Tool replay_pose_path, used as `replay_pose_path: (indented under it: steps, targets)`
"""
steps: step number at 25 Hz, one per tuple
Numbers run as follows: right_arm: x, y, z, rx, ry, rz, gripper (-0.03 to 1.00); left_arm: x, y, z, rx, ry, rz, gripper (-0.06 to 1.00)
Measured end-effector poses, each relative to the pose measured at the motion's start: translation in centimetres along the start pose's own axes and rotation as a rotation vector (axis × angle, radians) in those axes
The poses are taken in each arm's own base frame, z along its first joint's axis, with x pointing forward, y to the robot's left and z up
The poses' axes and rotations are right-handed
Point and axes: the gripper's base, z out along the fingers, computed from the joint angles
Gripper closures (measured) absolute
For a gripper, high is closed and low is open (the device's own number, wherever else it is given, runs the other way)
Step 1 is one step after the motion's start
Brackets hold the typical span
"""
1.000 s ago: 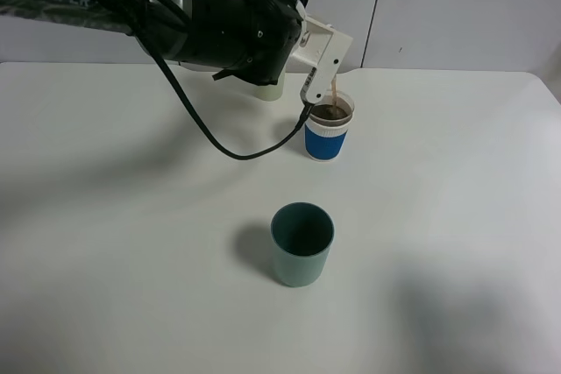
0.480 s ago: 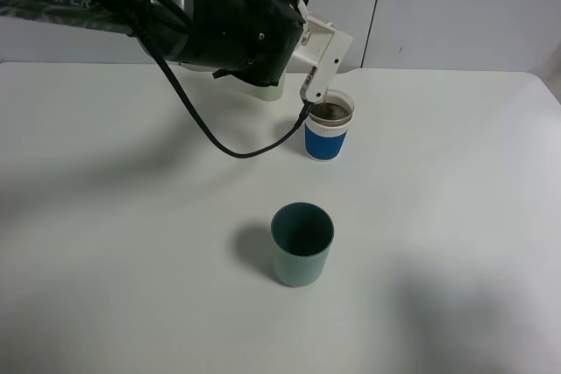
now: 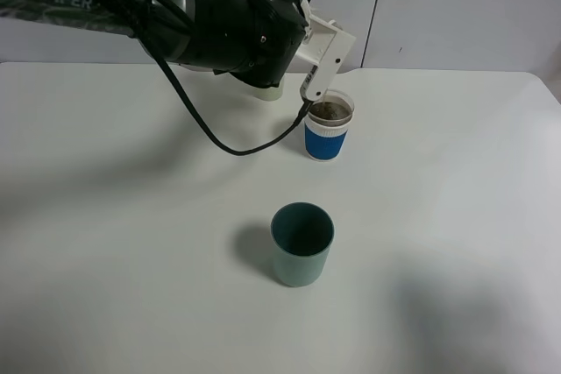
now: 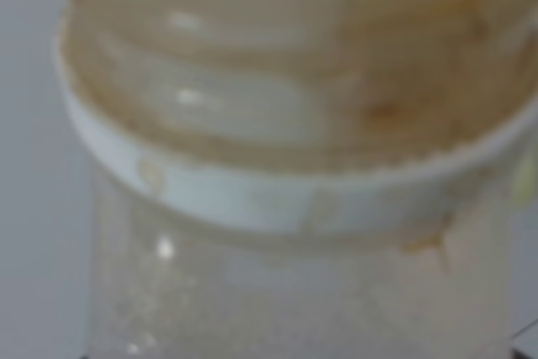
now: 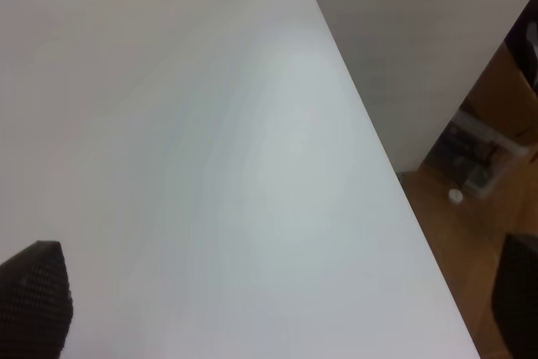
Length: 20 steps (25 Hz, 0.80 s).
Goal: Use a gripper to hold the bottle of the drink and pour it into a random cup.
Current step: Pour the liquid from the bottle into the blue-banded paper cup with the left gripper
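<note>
- The left black arm (image 3: 219, 28) reaches over the white worktop (image 3: 131, 216) from the left much as it did a second ago. Its white left gripper (image 3: 316, 76) now sits slightly higher and is tipped back a little.
- A second ago a thin brown stream ran from the gripper's tip into the cup (image 3: 329, 129). Half a second ago it had stopped, and none shows now.
- The cup, with its blue sleeve, has not moved. It stands just under the gripper's tip with brown drink near its rim.
- The teal cup (image 3: 302, 243) nearer the front stands where it did, well apart from the others.
- The pale green tumbler (image 3: 270, 89) is mostly hidden behind the arm; only its lower edge shows.
- From the high camera the bottle cannot be made out among the white jaws. The left wrist view is filled with the bottle (image 4: 294, 166), a blurred threaded neck and white ring stained brown. It is held aloft over the cup, so the jaws are gripping it, though the contact itself is hidden.
- Of the right gripper (image 5: 34, 300) only a dark textured corner shows, above the worktop's edge. Its jaws stand wide open.
</note>
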Motion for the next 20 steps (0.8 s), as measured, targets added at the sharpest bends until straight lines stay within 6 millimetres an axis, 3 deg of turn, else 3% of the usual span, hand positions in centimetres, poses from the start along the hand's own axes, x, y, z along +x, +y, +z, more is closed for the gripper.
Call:
replay_pose_path:
  steps: [20]
  targets:
    - [0.0, 0.0, 0.0, 0.0, 0.0, 0.0, -0.03, -0.55, 0.33, -0.65, -0.018, 0.013, -0.028, 0.6]
